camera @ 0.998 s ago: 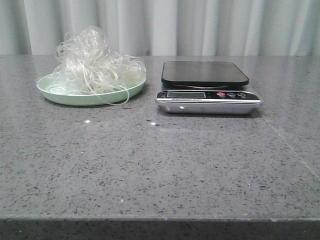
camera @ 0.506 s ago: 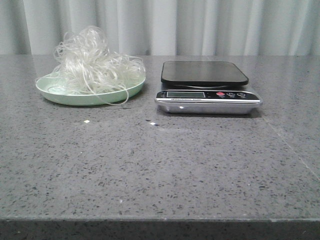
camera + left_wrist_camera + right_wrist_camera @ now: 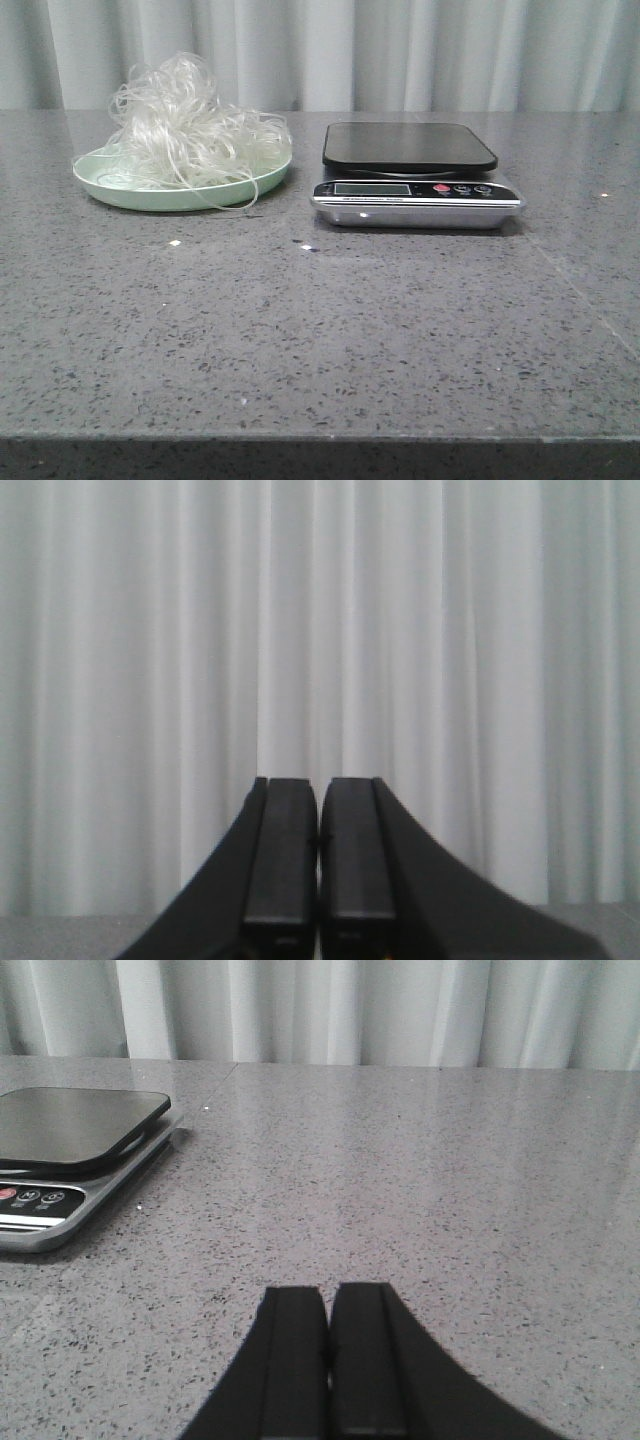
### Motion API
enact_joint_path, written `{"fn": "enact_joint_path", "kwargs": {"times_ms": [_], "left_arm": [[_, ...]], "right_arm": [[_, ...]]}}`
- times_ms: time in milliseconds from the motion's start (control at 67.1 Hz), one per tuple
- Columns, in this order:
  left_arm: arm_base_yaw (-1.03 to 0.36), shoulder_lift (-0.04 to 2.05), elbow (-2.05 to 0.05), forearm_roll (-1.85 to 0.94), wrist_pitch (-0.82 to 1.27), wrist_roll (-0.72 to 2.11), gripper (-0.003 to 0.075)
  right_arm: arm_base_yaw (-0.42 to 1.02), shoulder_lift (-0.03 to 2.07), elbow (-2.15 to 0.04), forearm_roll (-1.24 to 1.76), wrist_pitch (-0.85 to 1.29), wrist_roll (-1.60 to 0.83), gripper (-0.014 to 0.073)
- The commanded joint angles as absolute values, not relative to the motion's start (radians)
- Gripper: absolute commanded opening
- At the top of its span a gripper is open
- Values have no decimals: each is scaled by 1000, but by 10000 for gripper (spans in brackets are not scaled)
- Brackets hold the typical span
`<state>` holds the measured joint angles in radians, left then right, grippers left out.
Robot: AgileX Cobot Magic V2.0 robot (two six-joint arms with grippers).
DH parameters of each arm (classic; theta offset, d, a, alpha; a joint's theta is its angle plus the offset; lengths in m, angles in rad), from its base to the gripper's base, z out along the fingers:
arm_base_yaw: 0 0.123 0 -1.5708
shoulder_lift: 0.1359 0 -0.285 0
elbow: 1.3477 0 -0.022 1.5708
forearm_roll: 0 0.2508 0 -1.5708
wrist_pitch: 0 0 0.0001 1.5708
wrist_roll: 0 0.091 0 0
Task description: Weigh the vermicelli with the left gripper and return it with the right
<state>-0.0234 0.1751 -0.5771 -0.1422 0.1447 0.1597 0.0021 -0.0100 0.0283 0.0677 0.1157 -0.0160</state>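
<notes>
Both end effectors (image 3: 319, 865) (image 3: 328, 1360) clenched, empty; vermicelli (image 3: 190, 125) heaped in green plate (image 3: 150, 193)

The vermicelli (image 3: 190, 120), a loose, fluffy tangle of thin translucent whitish strands, sits heaped on the pale green plate (image 3: 120, 190) at about ten o'clock on the table (image 3: 320, 330), one strand apparently trailing over the rim.

The left gripper (image 3: 318, 865) has its dark fingers pressed together, empty.

One plate (image 3: 150, 190), one scale (image 3: 415, 190), two end effectors (image 3: 318, 880).
</notes>
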Motion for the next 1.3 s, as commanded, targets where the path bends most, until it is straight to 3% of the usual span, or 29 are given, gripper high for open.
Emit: {"fn": "enact_joint_path", "kwargs": {"times_ms": [0,149,253,402,506,923,1281], "left_arm": [[-24,319,-746,-160,250,151,139],[-24,542,-940,-226,410,153,182],[-24,690,-1039,-288,493,181,280],[-24,898,-1173,-431,595,300,484],[-24,1027,-1261,-532,626,320,561],[-88,1472,-1603,-630,810,345,569],[-286,1633,-1715,-310,810,318,569]], "right_arm": [[-4,-26,20,61,29,-18,150],[-4,-26,20,61,29,-18,150],[-4,-26,20,61,28,-18,150],[-4,-26,20,61,28,-18,150],[-4,-26,20,61,28,-18,150],[-4,-26,20,61,28,-18,150],[-4,-26,20,61,28,-18,150]]}}
